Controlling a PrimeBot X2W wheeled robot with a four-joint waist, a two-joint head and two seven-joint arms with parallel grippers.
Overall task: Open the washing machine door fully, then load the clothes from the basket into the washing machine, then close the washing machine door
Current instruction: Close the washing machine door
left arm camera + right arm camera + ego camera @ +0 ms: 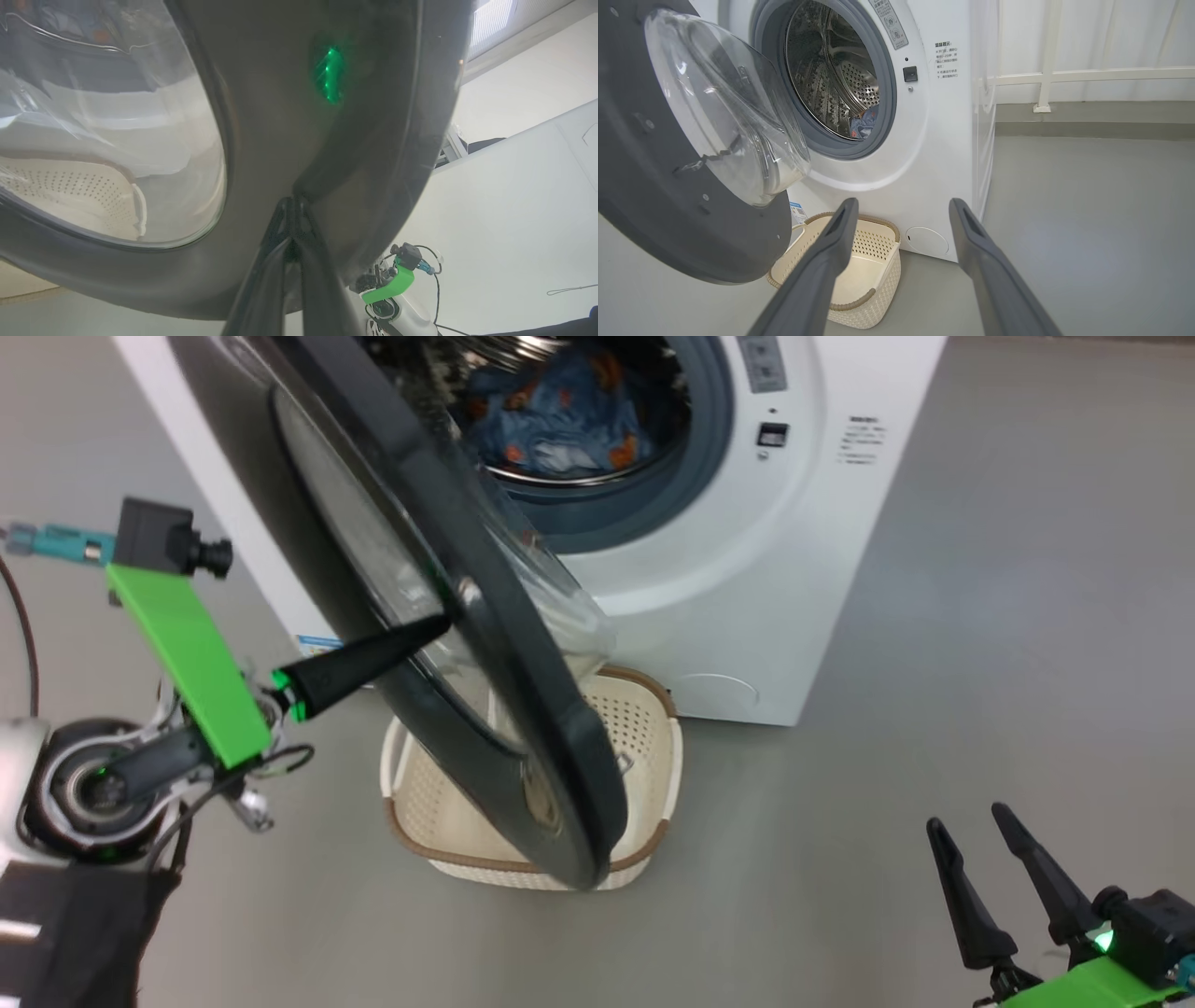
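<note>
The white washing machine [747, 569] stands with its door [523, 691] swung about halfway out over the basket [644, 733]. Light-blue clothes [560, 415] with orange figures lie in the steel drum, and a bit of the clothes [864, 125] is visible low in the drum. My left gripper [434, 627] is shut, its tips touching the door's outer face beside the glass; up close, those joined fingertips [292, 205] press on the dark door [280, 116] rim. My right gripper [976, 826] hangs open at the lower right, well clear of the machine. The basket [873, 261] looks empty.
Grey floor spreads to the right of the machine [943, 140] and in front of it. A white rail [1087, 74] and wall run behind on the right. The door's clear glass bowl [733, 107] bulges toward the drum opening.
</note>
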